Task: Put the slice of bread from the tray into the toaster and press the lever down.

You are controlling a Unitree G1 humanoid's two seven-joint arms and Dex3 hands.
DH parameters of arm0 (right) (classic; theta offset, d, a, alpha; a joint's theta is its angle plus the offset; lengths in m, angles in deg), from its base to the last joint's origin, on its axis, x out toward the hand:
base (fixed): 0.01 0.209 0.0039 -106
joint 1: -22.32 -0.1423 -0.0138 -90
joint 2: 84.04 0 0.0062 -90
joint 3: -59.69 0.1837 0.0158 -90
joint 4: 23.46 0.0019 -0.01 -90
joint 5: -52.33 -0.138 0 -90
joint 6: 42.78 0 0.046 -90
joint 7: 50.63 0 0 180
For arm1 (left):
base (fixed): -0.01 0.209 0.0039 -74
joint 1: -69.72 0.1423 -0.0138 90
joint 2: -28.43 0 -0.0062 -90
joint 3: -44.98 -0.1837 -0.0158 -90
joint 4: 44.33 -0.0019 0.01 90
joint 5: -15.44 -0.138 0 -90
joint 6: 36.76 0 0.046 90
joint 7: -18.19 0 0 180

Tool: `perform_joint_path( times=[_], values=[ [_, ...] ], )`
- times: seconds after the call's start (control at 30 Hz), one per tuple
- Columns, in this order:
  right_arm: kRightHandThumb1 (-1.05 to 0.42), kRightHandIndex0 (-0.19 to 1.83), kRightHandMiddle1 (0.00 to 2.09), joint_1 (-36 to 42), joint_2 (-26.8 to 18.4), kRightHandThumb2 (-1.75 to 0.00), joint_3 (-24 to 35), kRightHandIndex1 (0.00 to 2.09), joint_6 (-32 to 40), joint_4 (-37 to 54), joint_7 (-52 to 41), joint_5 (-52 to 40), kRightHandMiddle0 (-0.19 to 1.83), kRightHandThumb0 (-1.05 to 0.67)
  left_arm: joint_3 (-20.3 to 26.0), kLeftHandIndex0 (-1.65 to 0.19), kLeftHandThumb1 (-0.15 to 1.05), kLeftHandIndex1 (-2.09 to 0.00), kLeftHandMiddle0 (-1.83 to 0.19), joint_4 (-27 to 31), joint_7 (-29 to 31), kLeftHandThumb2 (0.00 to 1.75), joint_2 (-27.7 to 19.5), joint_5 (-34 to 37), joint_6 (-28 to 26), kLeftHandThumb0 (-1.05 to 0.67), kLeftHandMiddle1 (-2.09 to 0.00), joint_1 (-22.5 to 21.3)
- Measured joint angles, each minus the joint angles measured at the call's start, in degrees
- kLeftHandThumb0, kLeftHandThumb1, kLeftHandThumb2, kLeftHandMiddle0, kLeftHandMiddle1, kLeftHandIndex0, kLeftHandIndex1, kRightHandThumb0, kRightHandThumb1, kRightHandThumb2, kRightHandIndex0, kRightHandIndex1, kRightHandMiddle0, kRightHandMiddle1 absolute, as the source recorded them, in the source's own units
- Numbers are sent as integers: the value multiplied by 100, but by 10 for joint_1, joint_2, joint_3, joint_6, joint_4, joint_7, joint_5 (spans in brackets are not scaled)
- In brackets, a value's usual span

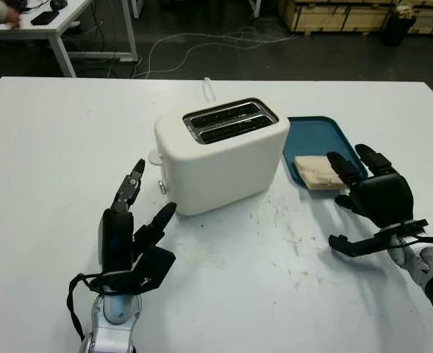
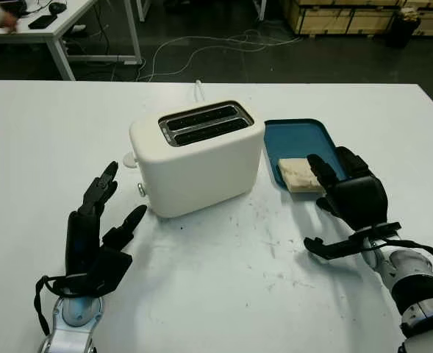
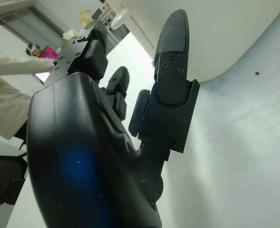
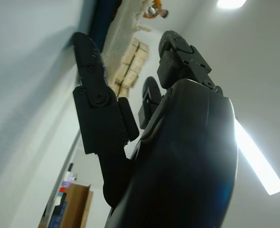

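White table (image 1: 54,147); right hand (image 1: 374,193) near bread (image 1: 315,171).

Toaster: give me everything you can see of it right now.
The toaster is a cream-white, smooth-shelled two-slot model with rounded corners, standing upright mid-table, turned at an angle. Both dark slots in its metal top are empty. A small knob and a pale lever tab show on its left end, and a white cord leads away behind. The blue tray lies close at its right. Neither robot hand touches it.
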Motion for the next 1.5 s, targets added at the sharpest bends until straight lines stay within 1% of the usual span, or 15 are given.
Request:
perform_joint_path(
  times=[0.33, 0.47, 0.63, 0.73, 0.83, 0.9, 0.93, 0.97, 1.0, 1.07, 1.1, 1.13, 1.2, 1.3, 1.5],
  values=[
    [-91, 59, 4, -27, 5, -1, -28, 5, 11, -31, 20, -6, 54, -35, 1, -34, 92, 0, -34, 1, 1, 27, 0, -1, 0, -64, -26, 0],
    [-92, 61, 2, -39, 5, -16, -41, 2, 38, -36, 9, -6, 55, -21, 4, -34, 92, 0, -34, 1, 1, 27, 0, 1, 2, -63, -26, 0],
    [-92, 62, 1, -49, 10, -27, -48, 1, 63, -36, -15, -10, 56, -16, 4, -34, 92, 0, -34, 1, 2, 28, 0, 6, 3, -64, -24, 0],
    [-92, 63, 1, -53, 15, -23, -52, 1, 76, -36, -27, -13, 58, -22, 4, -34, 92, 0, -34, 2, 2, 28, 0, 5, 3, -64, -24, 0],
    [-92, 65, 1, -61, 17, -28, -60, 1, 87, -38, -35, -13, 59, -16, 4, -34, 92, 0, -34, 3, 2, 27, 0, 6, 3, -63, -24, 0],
    [-92, 74, 3, -67, 20, -22, -65, 4, 88, -43, -37, -13, 66, -17, 4, -34, 92, 0, -34, 3, 2, 27, 0, 7, 3, -62, -24, 0],
    [-92, 87, 7, -70, 21, -18, -69, 12, 89, -46, -35, -13, 78, -21, 5, -34, 92, 0, -34, 3, 2, 27, 0, 7, 3, -63, -23, 0],
    [-92, 86, 6, -72, 22, -15, -72, 42, 90, -48, -32, -13, 88, -25, 5, -34, 92, 0, -34, 3, 2, 27, 0, 7, 3, -63, -23, 0],
    [-92, 73, 5, -74, 22, -12, -74, 103, 91, -50, -29, -13, 99, -29, 5, -34, 92, 0, -34, 3, 2, 27, 0, 7, 3, -64, -23, 0],
    [-92, 61, 7, -76, 23, -14, -77, 153, 91, -55, -21, -14, 110, -36, 5, -34, 92, 0, -34, 3, 2, 28, 0, 7, 3, -64, -23, 0],
    [-92, 59, 39, -77, 24, -18, -78, 164, 91, -56, -20, -15, 100, -41, 5, -34, 92, 0, -34, 3, 2, 28, 0, 7, 3, -64, -23, 0],
    [-92, 59, 95, -78, 25, -24, -80, 170, 92, -57, -20, -15, 75, -47, 5, -34, 92, 0, -34, 3, 2, 28, 0, 7, 3, -63, -22, 0],
    [-92, 59, 142, -81, 25, -32, -85, 174, 98, -57, -23, -15, 53, -49, 6, -34, 92, 0, -35, 3, 2, 27, -1, 7, 3, -63, -22, 0],
    [-92, 60, 161, -82, 24, -35, -87, 174, 102, -50, -39, -17, 45, -48, 7, -34, 92, 0, -35, 3, 2, 27, -1, 9, 6, -65, -22, -1],
    [-92, 60, 162, -83, 23, -39, -91, 175, 103, -43, -63, -21, 41, -46, 8, -34, 92, 0, -35, 3, 2, 27, 0, 10, 7, -65, -22, -2]
  ],
)
